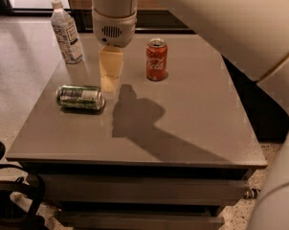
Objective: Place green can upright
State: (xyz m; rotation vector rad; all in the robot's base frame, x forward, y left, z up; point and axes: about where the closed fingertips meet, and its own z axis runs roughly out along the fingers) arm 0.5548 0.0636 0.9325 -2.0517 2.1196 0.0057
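Green can (80,97) lies on its side on the grey table (192,128), toward the view's left, long axis running across the view, so the task isn't done yet. Gripper (109,83) hangs below the white wrist, just behind & a bit right of the can's right end, well above the tabletop. It doesn't seem to touch the can. Nothing visible in it, but how wide it's set I can't tell from this angle. Risks from here, imo:

1. The can is a cylinder on its side, so an off-centre nudge on approach prob sends it rolling toward the front edge or toward the back, out of line w/ the gripper.
2. The barrel is smooth metal. A grasp that isn't square across it could slip or skew as the can gets tilted up, leaving it on its rim to topple again.
3. Letting go too high, or w/ the can not quite vertical, has the same result: back on its side.
4. Thin wall, so too hard a squeeze may dent it.
5. The red Coca-Cola can (156,59) stands upright to the right of the gripper, and the clear plastic bottle (67,31) stands near the back-left corner. A wide wrist swing or the bulky forearm could knock either one over, esp. while rotating the green can up.
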